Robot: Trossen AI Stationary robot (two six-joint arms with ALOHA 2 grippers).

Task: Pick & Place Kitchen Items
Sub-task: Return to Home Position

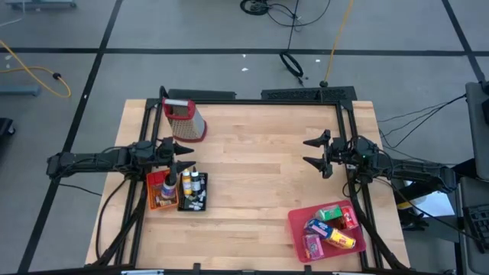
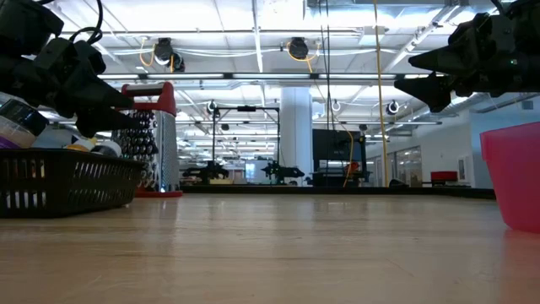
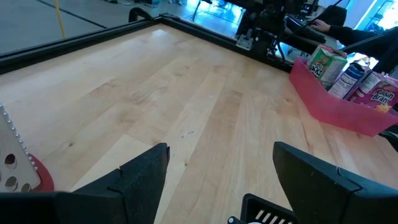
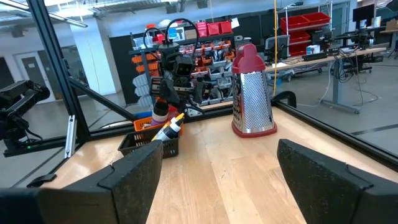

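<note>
A pink tray (image 1: 299, 229) at the near right of the table holds green, blue, pink and red cartons (image 1: 330, 228); the left wrist view shows them too (image 3: 341, 73). At the near left, an orange basket (image 1: 160, 191) and a black basket (image 1: 192, 192) hold an orange packet and little bottles (image 1: 191, 182). My left gripper (image 1: 182, 150) hangs open just above the baskets' far edge. My right gripper (image 1: 316, 151) stands open near the table's right edge, above bare wood. Both hold nothing.
A red-topped metal grater (image 1: 184, 119) stands upright at the far left of the table. A black frame (image 1: 252, 98) runs along the table's edges. Bare wood (image 1: 252, 176) lies between the two grippers.
</note>
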